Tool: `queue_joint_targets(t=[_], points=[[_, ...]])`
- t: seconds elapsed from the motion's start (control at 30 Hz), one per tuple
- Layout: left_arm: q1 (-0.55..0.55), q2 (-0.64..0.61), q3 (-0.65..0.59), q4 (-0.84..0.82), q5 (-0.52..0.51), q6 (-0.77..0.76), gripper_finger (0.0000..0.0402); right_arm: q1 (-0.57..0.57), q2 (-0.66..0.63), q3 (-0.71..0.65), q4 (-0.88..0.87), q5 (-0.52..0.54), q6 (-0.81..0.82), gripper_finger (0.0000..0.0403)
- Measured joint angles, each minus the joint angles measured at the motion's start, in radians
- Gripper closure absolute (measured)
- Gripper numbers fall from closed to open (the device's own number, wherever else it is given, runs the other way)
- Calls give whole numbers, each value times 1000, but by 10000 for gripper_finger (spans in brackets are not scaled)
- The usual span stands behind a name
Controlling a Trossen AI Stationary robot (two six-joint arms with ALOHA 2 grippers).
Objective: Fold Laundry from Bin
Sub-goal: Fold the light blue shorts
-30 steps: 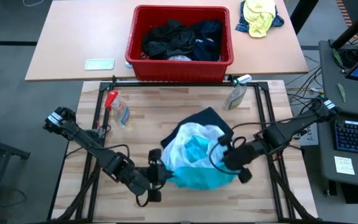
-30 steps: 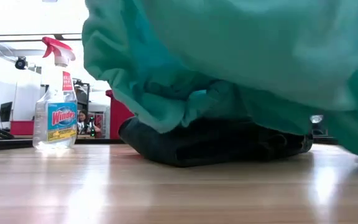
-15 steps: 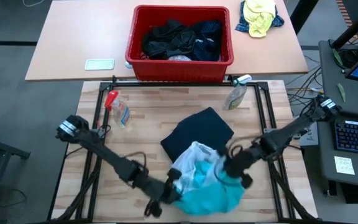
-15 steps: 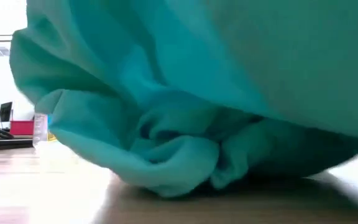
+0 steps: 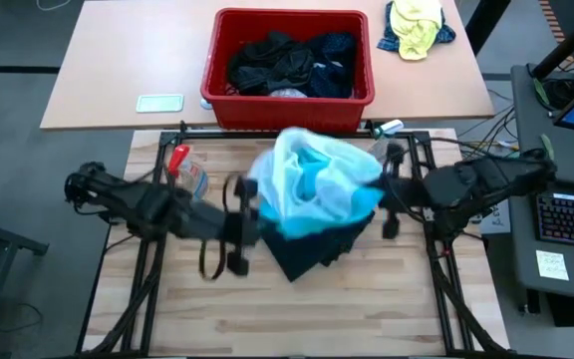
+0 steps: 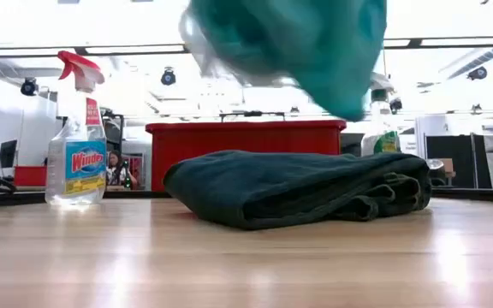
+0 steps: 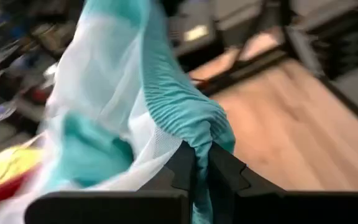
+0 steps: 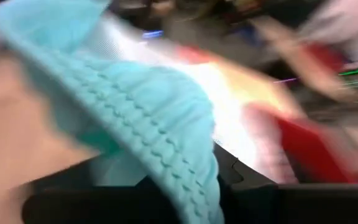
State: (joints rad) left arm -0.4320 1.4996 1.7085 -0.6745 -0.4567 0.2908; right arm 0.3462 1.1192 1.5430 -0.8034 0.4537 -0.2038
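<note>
A bright turquoise garment (image 5: 312, 184) with a white mesh lining hangs in the air between my two grippers. It also shows at the top of the low view (image 6: 298, 43). My left gripper (image 5: 250, 196) is shut on its left end and my right gripper (image 5: 383, 189) on its right end. Below it a dark folded garment (image 5: 317, 249) lies flat on the wooden table (image 6: 298, 184). The red bin (image 5: 289, 100) stands beyond the table's far edge with several dark garments (image 5: 287, 62) inside. My left gripper (image 7: 202, 155) pinches the bunched, ribbed turquoise band (image 7: 191, 121) between its two fingers. The cloth rises from the fingers, lifted clear of the table. My right gripper (image 8: 219, 165) pinches the same kind of ribbed band (image 8: 166, 143) at the garment's other end. The garment sags slack between the two grippers.
A Windex spray bottle (image 5: 189, 175) lies at the table's far left and stands out in the low view (image 6: 77, 137). A second spray bottle (image 5: 377, 155) lies at the far right. A yellow-and-blue cloth bundle (image 5: 417, 25) and a flat white object (image 5: 159, 103) lie on the back table.
Both grippers first carried the turquoise garment toward the table's near edge, dragging low over the wood. They then swung up and toward the far edge. The garment now hangs clear above the dark folded garment, which has stayed in place.
</note>
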Motion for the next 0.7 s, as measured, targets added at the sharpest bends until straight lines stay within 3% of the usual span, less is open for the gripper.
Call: queue_joint_targets(t=[0.1, 0.2, 0.37, 0.5, 0.7], points=[[-31, 42, -44, 0, 86, -50, 398, 1, -2, -66, -72, -225, 140, 393], [-50, 93, -132, 64, 161, -166, 398, 26, 1, -210, -36, -333, 218, 393], [-88, 216, -342, 252, 166, -364, 395, 47, 5, -503, 171, -420, 378, 393], [-111, 308, -479, 438, 176, -552, 386, 56, 20, -710, 360, -429, 544, 385], [-108, 379, -551, 595, 187, -693, 351, 55, 22, -841, 531, -416, 670, 342]])
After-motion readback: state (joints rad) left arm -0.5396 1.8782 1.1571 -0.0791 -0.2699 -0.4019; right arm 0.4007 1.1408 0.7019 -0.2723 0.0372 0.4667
